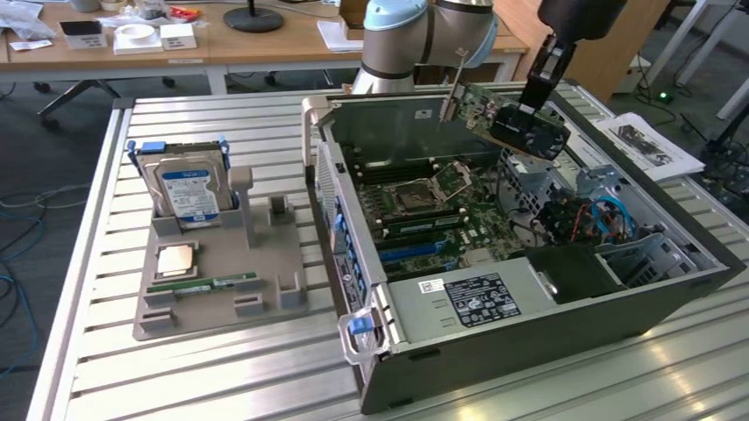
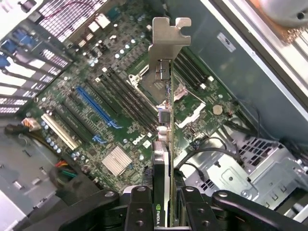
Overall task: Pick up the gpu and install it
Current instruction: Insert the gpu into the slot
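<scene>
1. An open dark-grey metal computer case (image 1: 585,320) is being carried by the slatted silvery tabletop (image 1: 234,377), toward its edge on the exterior view's right.
2. A grey moulded holder tray (image 1: 210,311) is being carried near the tabletop's edge on the exterior view's left. A boxy silver hard drive with a blue-white label (image 1: 188,189) is being kept upright in it.
3. Inside the case, a green motherboard (image 1: 451,219) (image 2: 120,125) is being left exposed, with a long blue slot (image 2: 94,108) on it.
4. The gpu (image 1: 497,110) (image 2: 163,120), a thin dark card with a silvery metal end bracket, is being held tilted in the air above the far part of the case, clear of the motherboard.
5. The black gripper (image 1: 529,118) (image 2: 166,214) is being kept closed narrowly on the gpu, with the card's end opposite the bracket being clamped between the jaws.
6. Beyond the tabletop's far edge, small white boxes are being carried by a wooden desk (image 1: 293,44).
</scene>
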Action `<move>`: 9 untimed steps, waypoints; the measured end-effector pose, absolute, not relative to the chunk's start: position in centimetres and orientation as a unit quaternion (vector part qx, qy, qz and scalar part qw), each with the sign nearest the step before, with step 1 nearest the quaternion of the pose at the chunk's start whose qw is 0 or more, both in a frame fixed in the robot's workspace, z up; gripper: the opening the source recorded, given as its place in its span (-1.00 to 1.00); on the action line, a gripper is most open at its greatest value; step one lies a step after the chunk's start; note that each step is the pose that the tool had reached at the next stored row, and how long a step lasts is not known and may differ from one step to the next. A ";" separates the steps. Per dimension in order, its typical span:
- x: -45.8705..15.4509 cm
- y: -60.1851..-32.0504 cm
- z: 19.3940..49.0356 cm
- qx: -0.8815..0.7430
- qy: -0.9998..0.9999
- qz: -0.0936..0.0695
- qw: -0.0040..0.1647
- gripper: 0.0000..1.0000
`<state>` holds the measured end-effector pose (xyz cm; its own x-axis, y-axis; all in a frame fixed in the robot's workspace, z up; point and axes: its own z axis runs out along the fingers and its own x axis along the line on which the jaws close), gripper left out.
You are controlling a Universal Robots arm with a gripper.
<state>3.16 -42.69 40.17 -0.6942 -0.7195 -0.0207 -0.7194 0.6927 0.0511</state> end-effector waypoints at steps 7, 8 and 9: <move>3.2 -42.7 40.1 0.437 -0.899 -0.028 0.002 -0.47; 3.2 -42.7 40.1 0.444 -0.896 -0.028 0.002 -0.47; 3.2 -42.7 40.1 0.450 -0.893 -0.027 0.002 -0.47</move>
<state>3.16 -42.70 40.13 -0.5953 -0.8033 -0.0207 -0.8030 0.5938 0.0511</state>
